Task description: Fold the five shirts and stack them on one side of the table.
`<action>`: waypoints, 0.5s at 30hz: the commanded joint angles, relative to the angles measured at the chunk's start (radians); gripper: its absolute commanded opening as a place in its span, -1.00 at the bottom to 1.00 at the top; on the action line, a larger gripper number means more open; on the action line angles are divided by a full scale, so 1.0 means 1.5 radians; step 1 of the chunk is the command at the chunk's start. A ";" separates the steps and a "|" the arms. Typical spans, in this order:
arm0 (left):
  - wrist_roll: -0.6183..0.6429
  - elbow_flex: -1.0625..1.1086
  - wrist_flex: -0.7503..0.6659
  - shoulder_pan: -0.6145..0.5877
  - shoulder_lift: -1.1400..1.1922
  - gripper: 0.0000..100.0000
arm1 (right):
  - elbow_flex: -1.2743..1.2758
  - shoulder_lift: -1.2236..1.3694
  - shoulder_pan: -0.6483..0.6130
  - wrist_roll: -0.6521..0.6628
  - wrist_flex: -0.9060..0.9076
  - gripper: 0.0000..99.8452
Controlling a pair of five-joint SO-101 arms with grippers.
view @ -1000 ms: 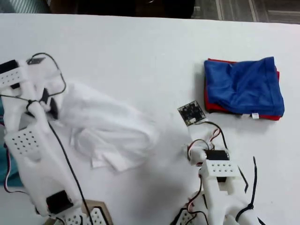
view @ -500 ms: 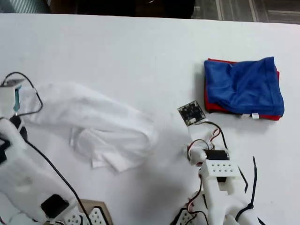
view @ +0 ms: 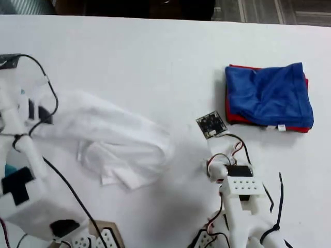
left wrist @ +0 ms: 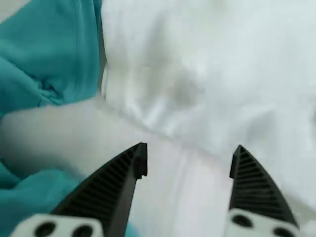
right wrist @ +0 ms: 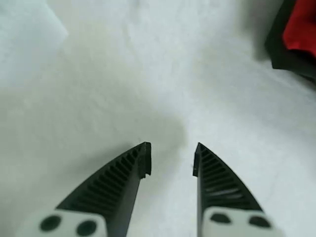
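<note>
- Left wrist view, nearest first: the left fingers (left wrist: 113,187) are spread wide with nothing between them, hanging just above white cloth.
- Just beyond their tips lies the white shirt (left wrist: 212,64), rumpled and unfolded, with a seam or hem running across the fingers' line. A teal shirt (left wrist: 44,49) sits bunched right beside it on one side, touching its edge.
- Right wrist view: the right fingers (right wrist: 118,182) are parted by a narrower gap and hold nothing. Bare desk (right wrist: 98,89) lies under them, and a corner of the red shirt (right wrist: 301,29) shows farther off.
- High view, front edge of the desk: the left arm (view: 26,155) stands at the white shirt's (view: 119,139) end, touching or just over it. The right arm (view: 243,191) is well apart from it, with open desk between.
- Mid-desk: the white shirt's long axis runs on a slant, from the left arm's side toward the desk's middle, and loose flaps poke out along its near edge.
- I judge the left arm to be the one placed to take hold, at the hem by its fingertips. The teal cloth alongside could get caught up with it.
- Far right: the blue shirt (view: 269,93) lies folded on top of the red shirt (view: 238,118), so the stack is begun there.
</note>
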 commanded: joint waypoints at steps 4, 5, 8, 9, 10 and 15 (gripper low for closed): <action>0.042 -0.243 -0.063 0.012 0.180 -0.40 | -0.002 -0.015 -0.003 -0.005 -0.009 -0.71; 0.058 -0.292 -0.057 0.009 0.215 -0.39 | -0.002 -0.015 -0.003 -0.005 -0.009 -0.71; 0.080 -0.430 -0.023 0.011 0.313 -0.39 | -0.002 -0.015 -0.003 -0.005 -0.009 -0.71; 0.078 -0.473 -0.007 0.015 0.346 -0.39 | -0.002 -0.015 -0.003 -0.005 -0.009 -0.71; 0.079 -0.513 0.005 0.016 0.381 -0.39 | -0.002 -0.015 -0.003 -0.005 -0.009 -0.71; 0.071 -0.685 0.066 0.012 0.547 -0.40 | -0.002 -0.015 -0.003 -0.005 -0.009 -0.71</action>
